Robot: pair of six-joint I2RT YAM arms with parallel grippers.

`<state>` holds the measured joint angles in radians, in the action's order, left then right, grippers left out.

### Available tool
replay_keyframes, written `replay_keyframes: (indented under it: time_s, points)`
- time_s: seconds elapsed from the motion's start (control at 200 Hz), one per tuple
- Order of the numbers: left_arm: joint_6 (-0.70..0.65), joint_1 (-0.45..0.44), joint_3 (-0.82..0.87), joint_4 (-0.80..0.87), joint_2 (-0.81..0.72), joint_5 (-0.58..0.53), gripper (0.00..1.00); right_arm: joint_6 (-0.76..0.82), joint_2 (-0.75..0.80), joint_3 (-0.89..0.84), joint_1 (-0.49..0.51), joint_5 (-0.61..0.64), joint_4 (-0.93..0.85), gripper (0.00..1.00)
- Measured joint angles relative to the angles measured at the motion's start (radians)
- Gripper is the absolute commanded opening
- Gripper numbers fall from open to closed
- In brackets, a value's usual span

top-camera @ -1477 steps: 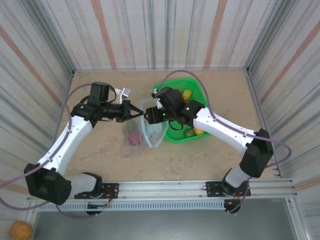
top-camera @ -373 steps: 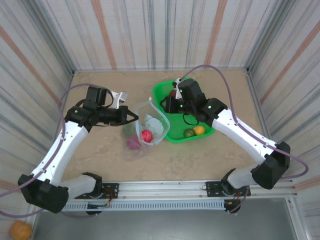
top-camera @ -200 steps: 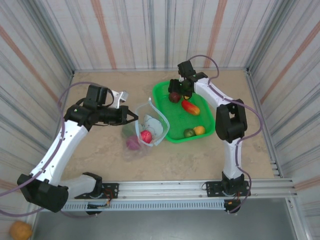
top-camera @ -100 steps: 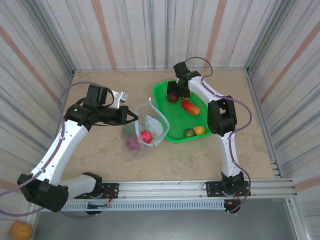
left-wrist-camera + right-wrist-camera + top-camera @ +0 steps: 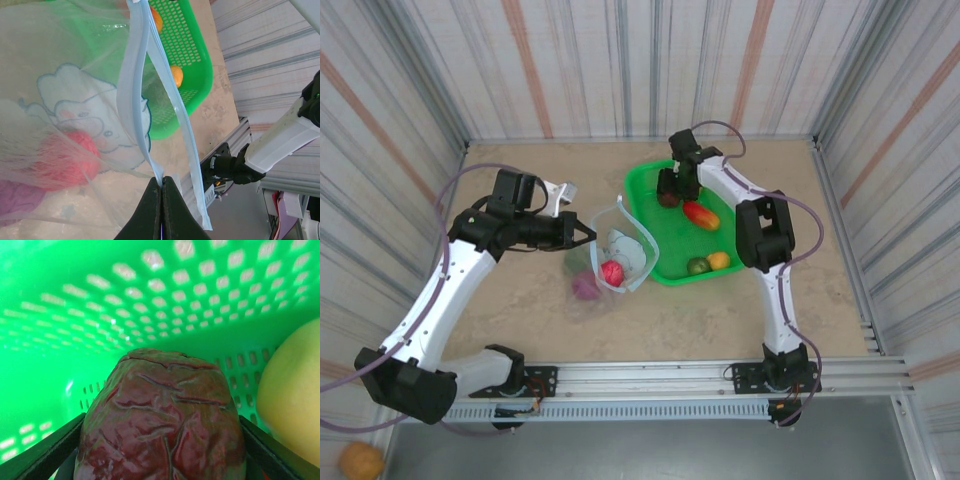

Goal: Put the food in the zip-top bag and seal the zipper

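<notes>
Dark maroon food pc (image 5: 162,415) sits btwn R gripper (image 5: 160,462) fingers (image 5: 45,457) — grip unclear; green mesh tray (image 5: 100,315) ahead, yellow pc (image 5: 295,390) just right.

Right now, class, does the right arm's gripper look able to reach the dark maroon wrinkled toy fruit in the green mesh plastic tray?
Probably yes: the right gripper is down in the green mesh tray, its fingers flanking the dark maroon fruit, nothing between.

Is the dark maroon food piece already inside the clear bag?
No, the dark maroon piece lies in the green tray, between the fingers of the right gripper.
</notes>
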<state>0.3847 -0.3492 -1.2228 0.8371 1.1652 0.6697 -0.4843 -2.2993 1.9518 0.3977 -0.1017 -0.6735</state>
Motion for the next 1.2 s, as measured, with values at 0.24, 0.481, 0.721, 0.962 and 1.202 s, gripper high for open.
replay_keyframes:
  time_s: [0.24,0.481,0.721,0.962,1.202]
  points:
    - [0.001,0.0,0.0,0.0,0.0,0.01,0.0,0.0,0.272,-0.267,0.002,-0.031,0.069,0.57]
    - [0.009,-0.023,0.0,-0.004,0.0,0.029,0.0,0.001,0.663,-0.478,0.037,-0.053,0.151,0.56]
    - [0.042,-0.097,0.004,-0.013,0.0,0.045,0.0,0.024,0.954,-0.605,0.162,-0.053,0.185,0.55]
    - [0.071,-0.125,0.035,-0.033,-0.013,0.043,0.0,0.026,1.203,-0.849,0.352,-0.045,0.263,0.55]
    - [0.113,-0.125,0.041,-0.08,-0.013,0.047,0.0,0.042,1.366,-1.015,0.525,0.001,0.343,0.56]
